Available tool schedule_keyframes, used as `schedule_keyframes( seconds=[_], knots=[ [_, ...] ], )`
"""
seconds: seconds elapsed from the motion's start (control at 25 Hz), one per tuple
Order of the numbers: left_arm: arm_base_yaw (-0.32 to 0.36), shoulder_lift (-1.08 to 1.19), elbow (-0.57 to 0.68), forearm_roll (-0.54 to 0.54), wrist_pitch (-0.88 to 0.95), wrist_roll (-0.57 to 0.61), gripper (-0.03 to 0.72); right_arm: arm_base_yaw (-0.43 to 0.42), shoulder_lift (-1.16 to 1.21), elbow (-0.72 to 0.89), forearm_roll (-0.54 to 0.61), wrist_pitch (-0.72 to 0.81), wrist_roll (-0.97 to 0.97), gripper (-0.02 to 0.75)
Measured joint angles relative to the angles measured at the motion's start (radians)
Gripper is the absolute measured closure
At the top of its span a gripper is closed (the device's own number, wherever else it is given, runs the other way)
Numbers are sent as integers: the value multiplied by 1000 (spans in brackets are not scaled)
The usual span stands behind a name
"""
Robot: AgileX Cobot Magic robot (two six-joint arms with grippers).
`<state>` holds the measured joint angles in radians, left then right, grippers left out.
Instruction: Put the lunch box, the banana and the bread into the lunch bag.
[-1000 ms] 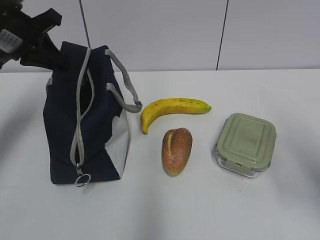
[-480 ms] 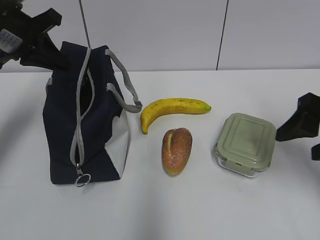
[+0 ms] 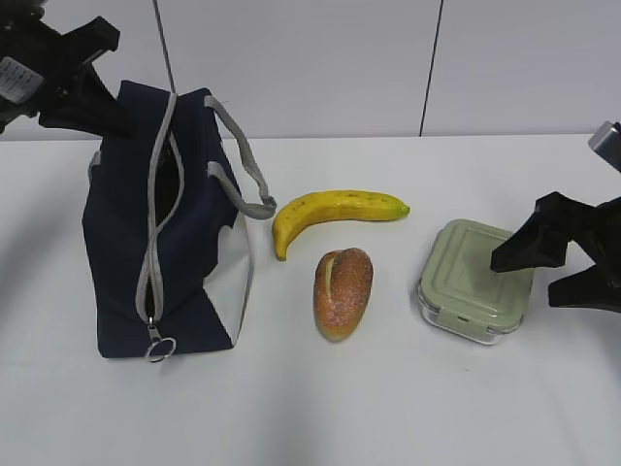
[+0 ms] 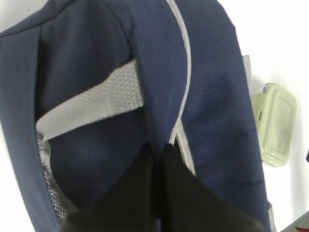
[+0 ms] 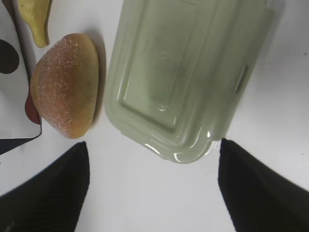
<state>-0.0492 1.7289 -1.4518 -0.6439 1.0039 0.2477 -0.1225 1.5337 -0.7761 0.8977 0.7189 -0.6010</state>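
**Q:** Stock on the table?

**A:** I list: bag (image 3: pixel 165 233) at the left edge, upright, zipper partly open; banana (image 3: pixel 330 214) and bread (image 3: pixel 343 291) mid-table, just beside each other; box (image 3: pixel 477 280) toward the right edge.

**Q:** Grippers?

**A:** Left gripper (image 4: pixel 161 152) closed, pinching the bag's rim. Right gripper (image 3: pixel 543 267) spread wide, at the box, gripping nothing.

**Q:** Risks?

**A:** I'd judge the box wide for those jaws; an off-centre close could slide it into the bread. The bag mouth looks narrow too.
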Motion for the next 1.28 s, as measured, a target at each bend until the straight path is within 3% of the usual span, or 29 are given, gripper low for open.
schedule_keyframes(
  seconds=[0.28, 0.52, 1.12, 1.28],
  knots=[
    [0, 0, 0, 0, 0, 2, 687, -93, 37, 3, 26, 4, -97, 126],
    [0, 0, 0, 0, 0, 2, 687, -172, 37, 75, 222, 4, -341, 135],
    [0, 0, 0, 0, 1, 2, 687, -204, 261, 99, 527, 115, -690, 144],
    [0, 0, 0, 0, 2, 2, 687, -204, 273, 99, 560, 122, -715, 144]
  ],
)
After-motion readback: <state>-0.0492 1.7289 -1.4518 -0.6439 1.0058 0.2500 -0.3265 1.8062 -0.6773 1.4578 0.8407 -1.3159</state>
